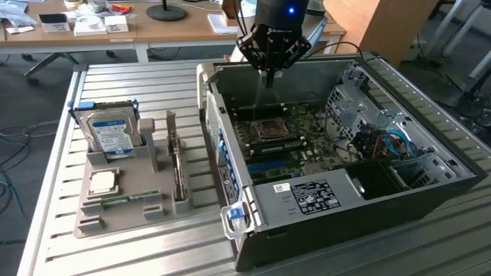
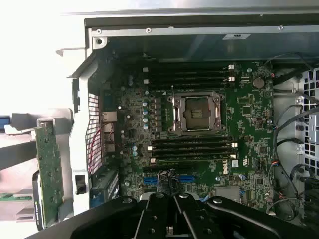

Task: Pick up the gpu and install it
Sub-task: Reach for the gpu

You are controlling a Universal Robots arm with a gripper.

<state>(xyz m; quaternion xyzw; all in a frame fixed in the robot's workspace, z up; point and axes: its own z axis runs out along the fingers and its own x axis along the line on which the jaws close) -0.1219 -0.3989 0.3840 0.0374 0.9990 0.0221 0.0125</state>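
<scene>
Slatted metal bench (image 1: 115, 80) in an office, with wooden desks (image 1: 153, 31) behind it along the top of the exterior view. An open computer case (image 1: 429, 190) lies on its side across the exterior view's right half, its motherboard (image 1: 299, 138) facing up. The robot's hand (image 1: 268, 80) hangs over the far end of the case, in the upper middle of the frame, fingers pressed together and holding nothing. On the exterior view's left, a grey parts holder (image 1: 130, 201) carries a blue-labelled hard drive (image 1: 112, 135). The gpu (image 1: 178, 167) stands on edge in a slot on the holder's side nearest the case, well apart from the hand. The wrist view looks straight down on the motherboard, showing its processor socket (image 2: 195, 113) and memory slots (image 2: 192, 149), with the gpu's green board just outside the case wall.
</scene>
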